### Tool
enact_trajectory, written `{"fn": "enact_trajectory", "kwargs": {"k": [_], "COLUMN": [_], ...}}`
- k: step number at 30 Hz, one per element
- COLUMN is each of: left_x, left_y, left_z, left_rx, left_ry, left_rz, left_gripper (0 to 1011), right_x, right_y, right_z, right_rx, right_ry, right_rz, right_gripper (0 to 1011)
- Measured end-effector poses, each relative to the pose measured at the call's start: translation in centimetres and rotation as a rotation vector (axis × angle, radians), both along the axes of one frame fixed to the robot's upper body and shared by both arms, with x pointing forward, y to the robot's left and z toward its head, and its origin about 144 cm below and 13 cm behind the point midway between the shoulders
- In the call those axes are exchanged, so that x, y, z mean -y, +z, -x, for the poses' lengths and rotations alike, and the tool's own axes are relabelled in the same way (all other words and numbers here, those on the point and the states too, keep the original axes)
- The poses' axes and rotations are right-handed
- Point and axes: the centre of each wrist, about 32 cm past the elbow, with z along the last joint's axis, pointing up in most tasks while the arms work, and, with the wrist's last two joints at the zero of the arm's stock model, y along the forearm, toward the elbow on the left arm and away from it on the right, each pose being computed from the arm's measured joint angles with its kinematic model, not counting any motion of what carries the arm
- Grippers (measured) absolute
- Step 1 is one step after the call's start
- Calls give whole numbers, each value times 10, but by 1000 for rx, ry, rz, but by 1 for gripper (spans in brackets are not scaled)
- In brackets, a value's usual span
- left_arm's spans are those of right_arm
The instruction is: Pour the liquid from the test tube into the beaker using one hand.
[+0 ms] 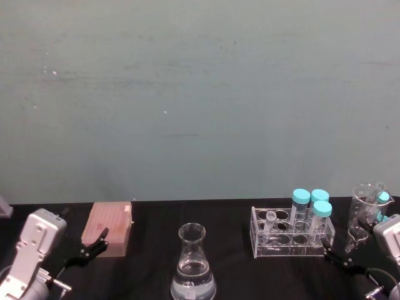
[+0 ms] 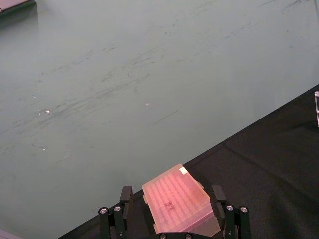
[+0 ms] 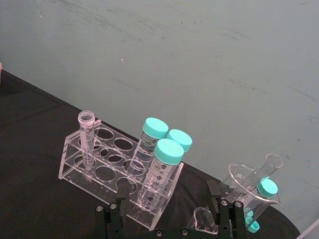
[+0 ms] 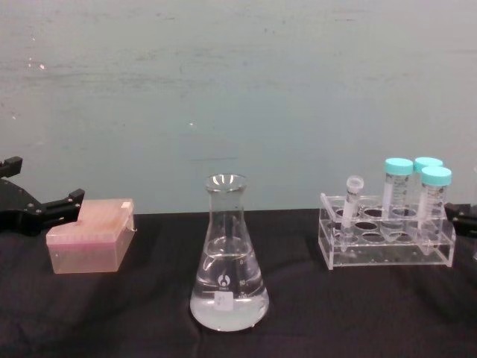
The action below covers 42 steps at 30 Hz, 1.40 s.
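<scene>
Both grippers spread open and empty; test tube parked in the rack.

Left gripper (image 1: pixel 94 245) sits at the lower left of the head view, its arm clipped by the frame edge, fingers apart and pointing at the pink box (image 1: pixel 107 228). The right gripper (image 1: pixel 340 255) at lower right is likewise clipped, with its jaws wide. The test tube (image 1: pixel 270 217) stands in the left-end hole of the clear rack (image 1: pixel 257 240), right of centre. It is thin and clear with a whitish rim, uncapped, and shorter than the teal-capped tubes (image 1: pixel 320 206). Its lower part sits behind the rack walls and its fill level is unreadable. The long axis is near vertical with a slight lean, mouth up. The conical flask (image 1: pixel 194 265) is at bottom centre, base cut off, with clear liquid (image 4: pixel 227 304) in its lower part.
</scene>
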Motion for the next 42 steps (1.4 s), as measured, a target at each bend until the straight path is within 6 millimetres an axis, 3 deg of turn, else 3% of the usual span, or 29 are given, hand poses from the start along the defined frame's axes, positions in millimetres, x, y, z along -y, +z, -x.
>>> {"fn": "enact_trajectory", "kwargs": {"k": [23, 42], "left_x": [0, 0], "left_y": [0, 0], "left_z": [0, 0], "left_rx": [0, 0], "left_ry": [0, 0], "left_rz": [0, 0], "left_gripper": [1000, 1000], "right_x": [0, -1], "right_y": [0, 4], "right_z": [0, -14], "right_rx": [0, -22], "right_ry": [-1, 94], "right_rz": [0, -61], "right_gripper": [1003, 1003]}}
